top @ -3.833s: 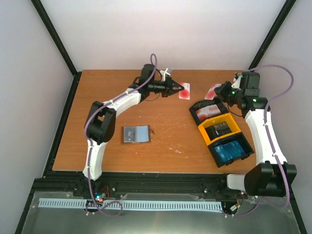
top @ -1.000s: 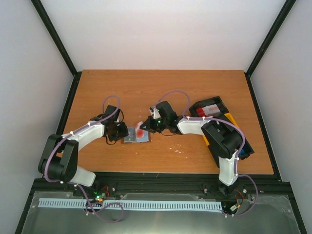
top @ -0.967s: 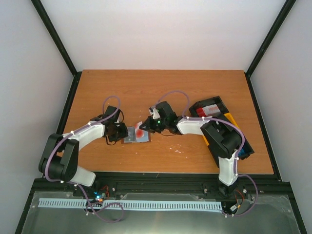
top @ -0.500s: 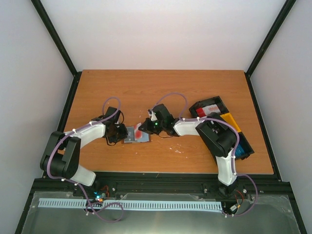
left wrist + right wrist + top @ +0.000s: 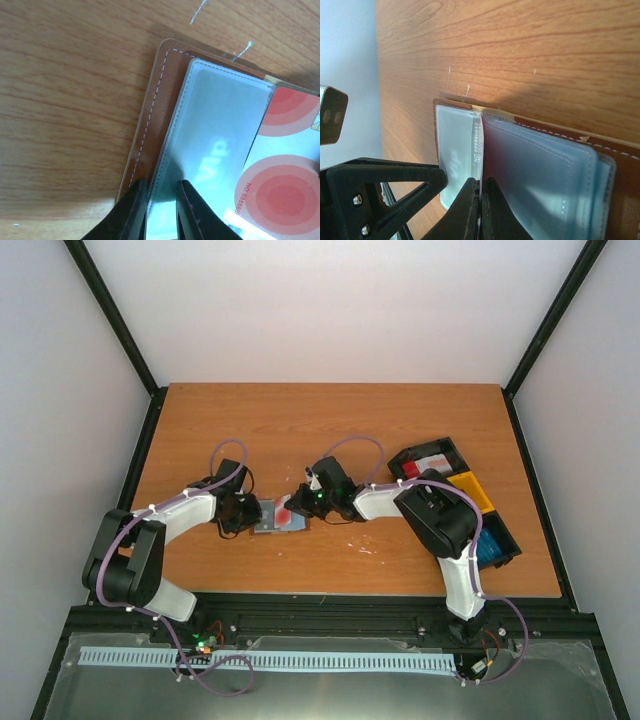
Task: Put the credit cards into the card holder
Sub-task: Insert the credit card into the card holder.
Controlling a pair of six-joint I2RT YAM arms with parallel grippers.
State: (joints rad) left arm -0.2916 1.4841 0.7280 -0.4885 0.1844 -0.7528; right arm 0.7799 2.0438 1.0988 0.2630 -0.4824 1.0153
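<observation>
The card holder (image 5: 268,523) lies open on the table, brown leather (image 5: 150,110) with clear sleeves (image 5: 215,125) facing up. My left gripper (image 5: 162,212) rests on its left end. Its jaws stand a narrow gap apart, straddling the top sleeve's edge, and one black finger (image 5: 385,185) shows from the right wrist. My right gripper (image 5: 481,200) is shut on a red and white credit card (image 5: 476,140), held edge-on at the mouth of a sleeve. From the left wrist, that card (image 5: 285,170) overlaps the sleeve's right part. From above, the card (image 5: 287,510) sits over the holder's right half.
Three joined trays stand at the right: a black tray (image 5: 425,462) with red cards, a yellow tray (image 5: 470,485), and a black tray (image 5: 492,540) with blue cards. Both arms meet over the holder at the table's middle.
The right arm has pushed the red and white card slightly left, further over the holder. The left jaws are now slightly open on the sleeve's edge.
</observation>
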